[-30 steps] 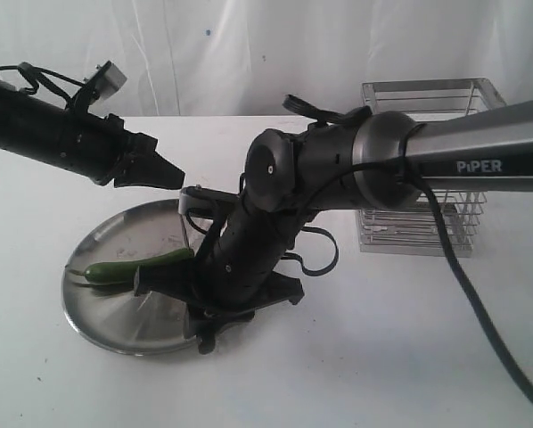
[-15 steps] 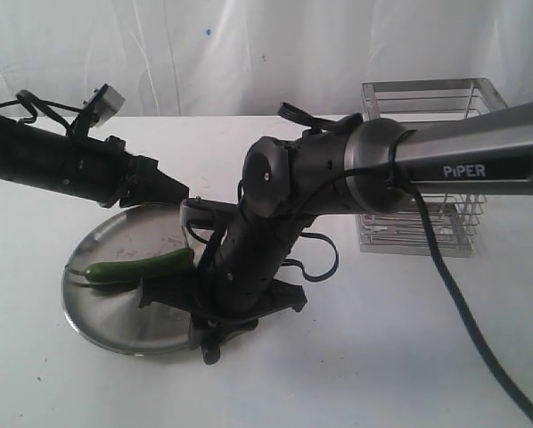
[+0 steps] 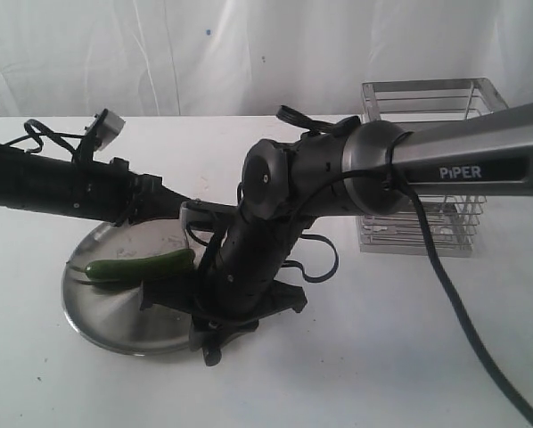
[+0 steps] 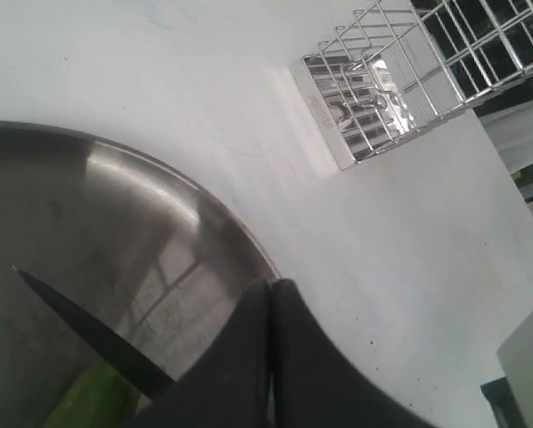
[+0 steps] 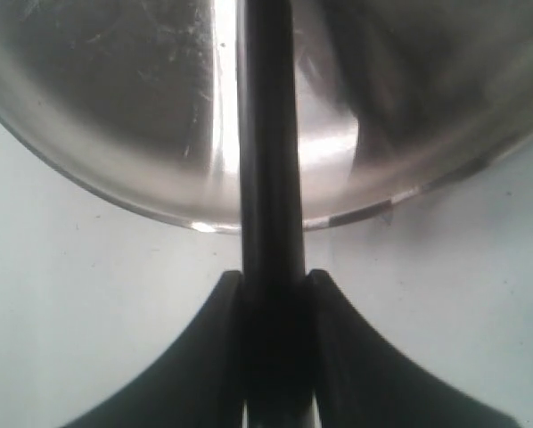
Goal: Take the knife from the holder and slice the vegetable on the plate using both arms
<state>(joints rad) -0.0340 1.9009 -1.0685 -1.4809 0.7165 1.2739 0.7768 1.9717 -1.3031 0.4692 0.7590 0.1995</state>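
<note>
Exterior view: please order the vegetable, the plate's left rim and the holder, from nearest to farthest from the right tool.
Measured from the right tool holding the knife:
1. Vegetable: just beside it, on the plate.
2. Plate's left rim: further left.
3. Holder: far right, behind the arm.

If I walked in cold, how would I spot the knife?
Find the round steel plate on the white table. The right gripper pinches a slim black knife reaching over the plate's rim. It is the only all-black, pointed thing there; the vegetable beside it is green.
</note>
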